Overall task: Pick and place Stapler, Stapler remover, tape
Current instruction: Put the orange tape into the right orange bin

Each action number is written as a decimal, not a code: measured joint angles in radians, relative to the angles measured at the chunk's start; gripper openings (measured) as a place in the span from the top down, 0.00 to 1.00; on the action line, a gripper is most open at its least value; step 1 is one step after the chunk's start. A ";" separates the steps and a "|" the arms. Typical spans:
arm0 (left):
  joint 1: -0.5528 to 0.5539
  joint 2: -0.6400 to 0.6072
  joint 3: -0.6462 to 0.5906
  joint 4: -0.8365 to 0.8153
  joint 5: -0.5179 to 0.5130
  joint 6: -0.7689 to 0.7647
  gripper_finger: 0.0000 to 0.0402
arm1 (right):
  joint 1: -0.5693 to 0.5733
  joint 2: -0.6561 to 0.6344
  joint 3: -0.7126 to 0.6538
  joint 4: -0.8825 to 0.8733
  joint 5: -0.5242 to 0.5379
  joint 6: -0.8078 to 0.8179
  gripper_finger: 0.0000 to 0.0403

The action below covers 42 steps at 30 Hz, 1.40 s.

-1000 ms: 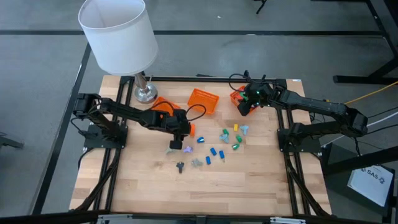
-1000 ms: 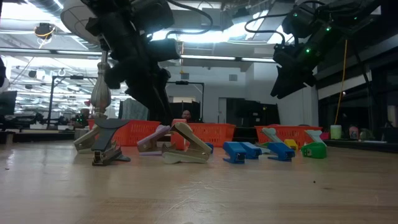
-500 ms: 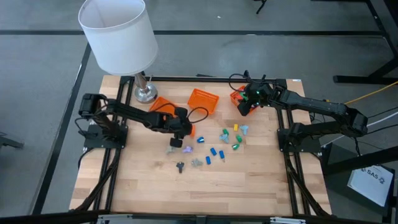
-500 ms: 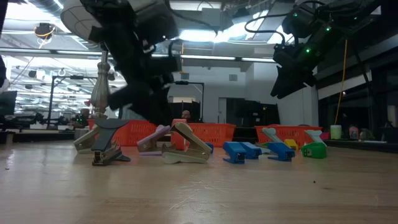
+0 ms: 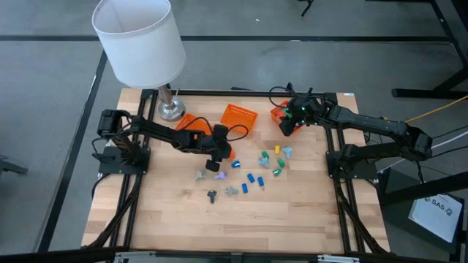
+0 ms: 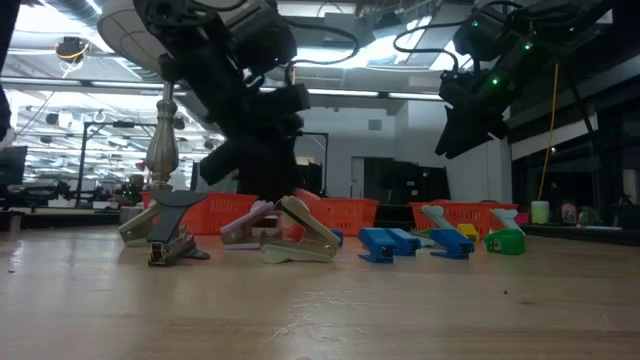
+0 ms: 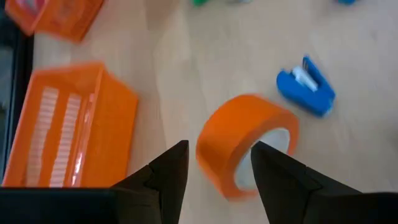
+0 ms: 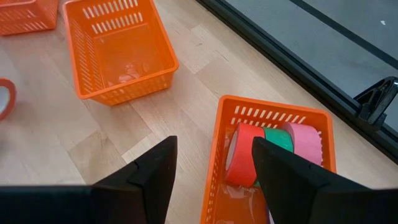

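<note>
An orange tape roll (image 7: pixel 245 143) lies tilted on the wooden table, its lower rim on the wood. My left gripper (image 7: pixel 217 165) is open just above it, one finger outside the roll's near wall and one in front of its hole; no touch shows. In the high view this gripper (image 5: pixel 216 162) is at mid-table beside the roll (image 5: pixel 227 153). My right gripper (image 8: pixel 214 168) hangs open over a far-right basket (image 8: pixel 249 115) that holds red, green and pink tape rolls (image 8: pixel 264 146). Small blue staplers (image 5: pixel 252 177) and grey stapler removers (image 5: pixel 212 195) lie scattered.
Two more orange baskets stand at the far side, one in the centre (image 5: pixel 240 117) and one to its left (image 5: pixel 186 123). A lamp with a white shade (image 5: pixel 139 44) stands at the far left corner. A blue stapler (image 7: pixel 305 93) lies close beyond the orange roll.
My left gripper has gone toward the table's right edge and down, onto the orange tape roll, and has rolled about its own pointing line. Its fingers have kept the same gap. The roll has shifted a little to the right and tipped from upright to leaning.
</note>
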 joint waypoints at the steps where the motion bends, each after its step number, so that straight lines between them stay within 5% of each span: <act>1: 0.004 0.008 0.000 0.016 0.011 0.017 0.57 | 0.000 0.000 0.000 0.000 0.000 0.000 0.47; 13: 0.042 0.164 0.004 0.175 0.043 0.037 0.60 | 0.000 0.000 0.000 0.000 0.000 0.000 0.47; 23: 0.054 0.151 0.003 0.162 0.089 -0.061 0.95 | 0.000 0.000 0.000 0.000 0.000 0.000 0.47; 30: 0.085 0.121 -0.004 0.183 0.082 -0.154 0.98 | 0.000 0.000 0.000 0.051 -0.026 0.002 0.47; 42: 0.089 -0.064 -0.001 0.197 -0.093 -0.175 1.00 | 0.053 0.002 0.000 0.155 -0.065 -0.001 0.47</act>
